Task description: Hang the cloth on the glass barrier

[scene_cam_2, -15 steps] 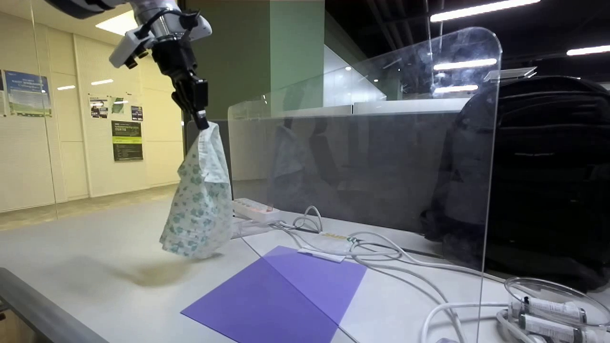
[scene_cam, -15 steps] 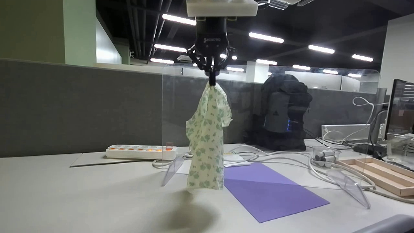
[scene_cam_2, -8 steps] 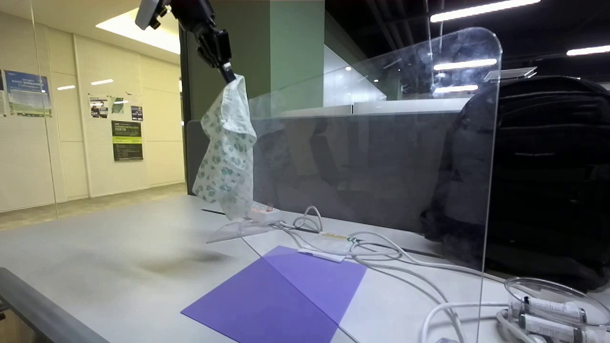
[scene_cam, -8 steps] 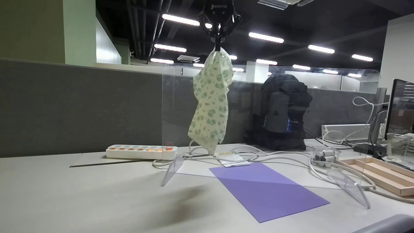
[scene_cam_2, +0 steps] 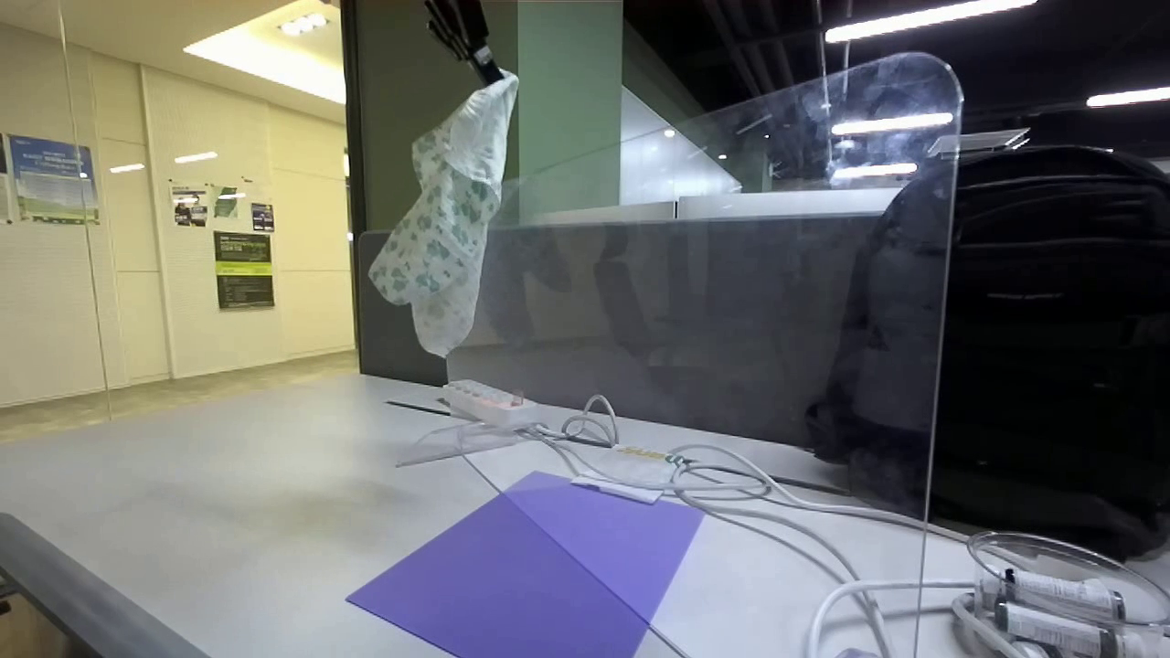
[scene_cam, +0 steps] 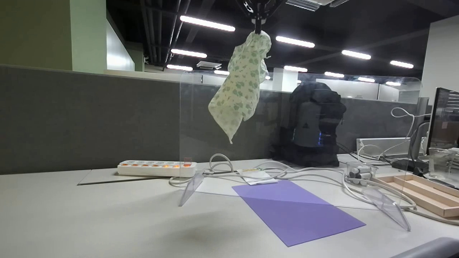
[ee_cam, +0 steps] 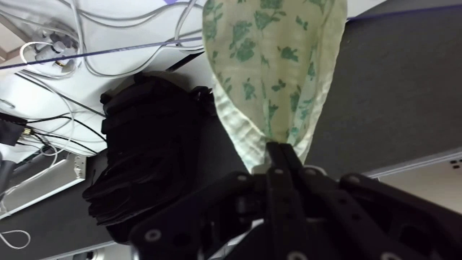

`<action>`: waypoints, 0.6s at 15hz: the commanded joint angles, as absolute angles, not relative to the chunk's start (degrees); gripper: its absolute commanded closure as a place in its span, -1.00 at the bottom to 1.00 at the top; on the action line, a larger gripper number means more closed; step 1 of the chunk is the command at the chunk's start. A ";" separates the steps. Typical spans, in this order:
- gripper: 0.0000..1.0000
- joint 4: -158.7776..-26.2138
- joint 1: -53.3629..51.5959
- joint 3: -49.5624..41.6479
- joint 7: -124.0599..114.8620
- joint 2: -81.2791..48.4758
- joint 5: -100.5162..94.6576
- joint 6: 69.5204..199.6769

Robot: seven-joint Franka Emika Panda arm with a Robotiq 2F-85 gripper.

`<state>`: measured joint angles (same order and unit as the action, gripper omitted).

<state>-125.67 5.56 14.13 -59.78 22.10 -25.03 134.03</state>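
The cloth is pale with green leaf prints and hangs in the air in both exterior views. My gripper is shut on its top edge, and it also shows in an exterior view. In the wrist view the fingertips pinch the cloth, which drapes away from them. The clear glass barrier stands upright on the table; it also shows in an exterior view. My fingertips are above the barrier's top edge. The cloth's lower part hangs below that edge's height, at the barrier's far end.
A purple sheet lies under the barrier. A white power strip, cables, a black backpack and a wooden tray stand around it. Clear feet stick out from the barrier. A grey partition is behind.
My gripper has risen with the cloth still held and moved toward the barrier, rightward in both exterior views. The cloth's lower end swings, trailing to the left, well off the table.
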 commanded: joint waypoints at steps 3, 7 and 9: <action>0.96 -124.79 7.17 13.40 -64.29 21.89 -26.18 133.79; 0.99 -124.53 7.54 13.27 -65.70 21.11 -25.94 133.82; 0.99 -123.62 8.57 13.86 -67.77 18.96 -27.54 133.76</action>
<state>-124.70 8.53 14.05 -65.44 21.28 -25.87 134.00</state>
